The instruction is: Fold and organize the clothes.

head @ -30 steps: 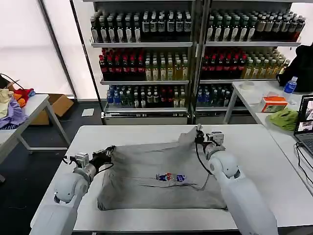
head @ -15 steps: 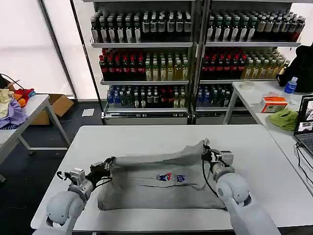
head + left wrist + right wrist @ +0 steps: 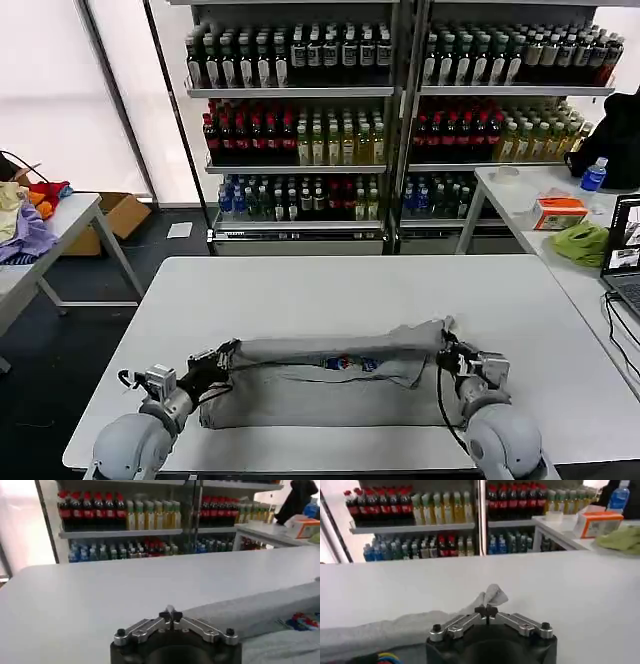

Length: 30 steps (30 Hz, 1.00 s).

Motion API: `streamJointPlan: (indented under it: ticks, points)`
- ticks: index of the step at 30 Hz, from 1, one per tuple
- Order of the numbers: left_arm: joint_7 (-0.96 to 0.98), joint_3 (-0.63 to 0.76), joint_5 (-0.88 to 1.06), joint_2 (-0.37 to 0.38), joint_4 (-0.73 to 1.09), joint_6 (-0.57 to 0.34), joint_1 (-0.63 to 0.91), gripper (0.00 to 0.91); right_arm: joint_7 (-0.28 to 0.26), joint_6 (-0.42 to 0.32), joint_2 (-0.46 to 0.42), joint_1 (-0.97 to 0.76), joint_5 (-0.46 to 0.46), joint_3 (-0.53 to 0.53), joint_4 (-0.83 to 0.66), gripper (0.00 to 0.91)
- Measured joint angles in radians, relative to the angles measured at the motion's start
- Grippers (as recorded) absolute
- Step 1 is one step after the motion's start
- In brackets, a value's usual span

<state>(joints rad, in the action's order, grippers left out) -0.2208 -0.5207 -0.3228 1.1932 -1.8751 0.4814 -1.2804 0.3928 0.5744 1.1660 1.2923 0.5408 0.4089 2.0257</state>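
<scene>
Left gripper (image 3: 222,357) is clenched on one end of the shirt (image 3: 330,385), its fingers (image 3: 170,615) pinched together over a fold of grey cloth. Right gripper (image 3: 449,350) is likewise clamped on the opposite end, with a small tuft of fabric standing up above its closed fingertips (image 3: 487,611). Both arms reach forward from the table's (image 3: 300,290) near edge, low over the surface, forearms angled inward, one at each side of the garment. The shirt lies at the near middle of the table, its held edge drawn up into a long horizontal roll between the two grippers, the rest lying flat beneath toward the near edge. The cloth is soft, light grey and wrinkled; a small multicoloured print (image 3: 350,364) shows on the flat part just below the roll. The tabletop is smooth, white, with rounded corners.
</scene>
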Motion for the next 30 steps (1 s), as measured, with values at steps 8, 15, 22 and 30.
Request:
streamJointPlan:
  ticks: [8, 15, 22, 30]
  points:
    - [-0.017, 0.002, 0.020, 0.005, 0.017, -0.011, -0.014, 0.010, 0.013, -0.004, 0.017, 0.050, -0.029, -0.003, 0.010, 0.000]
    - [-0.021, -0.002, 0.029, 0.002, 0.022, -0.014, -0.021, 0.010, 0.018, 0.000, 0.018, 0.097, -0.038, 0.015, 0.051, 0.000]
    - [-0.028, -0.002, 0.047, 0.011, 0.020, -0.020, -0.026, 0.101, 0.022, -0.002, 0.022, 0.135, -0.061, 0.012, 0.076, 0.000]
    - [-0.025, -0.017, 0.073, 0.018, -0.004, -0.022, -0.047, 0.907, 0.028, -0.005, 0.024, 0.167, -0.105, -0.008, 0.074, 0.907]
